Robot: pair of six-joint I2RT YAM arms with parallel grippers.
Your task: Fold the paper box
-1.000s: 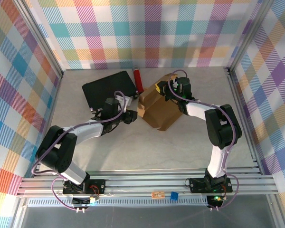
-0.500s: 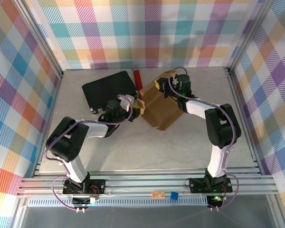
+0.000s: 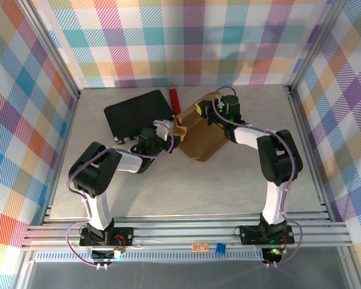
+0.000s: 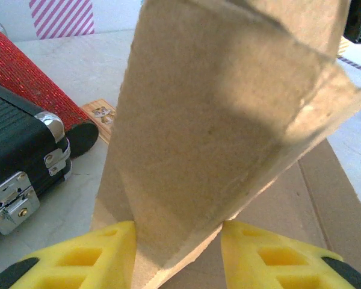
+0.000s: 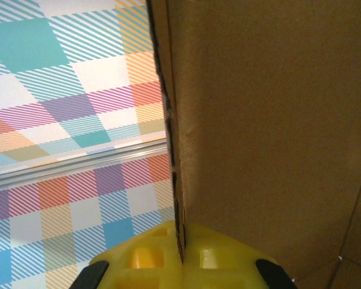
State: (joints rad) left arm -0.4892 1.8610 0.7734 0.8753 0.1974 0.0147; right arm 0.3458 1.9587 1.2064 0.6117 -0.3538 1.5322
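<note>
The paper box [image 3: 204, 141] is a brown cardboard sheet, partly raised, at the middle back of the table. My left gripper [image 3: 175, 133] is at its left edge. In the left wrist view a bent flap of the paper box [image 4: 228, 120] stands between the yellow fingers [image 4: 108, 253], which touch it on both sides, and the left gripper [image 4: 177, 241] is still part open around that flap. My right gripper [image 3: 212, 110] is at the box's far edge. Its jaws [image 5: 180, 241] are clamped on a thin upright wall of the paper box [image 5: 271, 120].
A black case [image 3: 135, 114] with metal latches [image 4: 18, 205] lies just left of the box, close to my left gripper. A red cylinder [image 3: 174, 99] lies between the case and the box, with a small wooden tag [image 4: 102, 113] beside it. Plaid walls enclose the table.
My left gripper has moved right and away from me, onto the box's left flap, and narrowed around it. The right gripper has kept its hold on the far edge.
</note>
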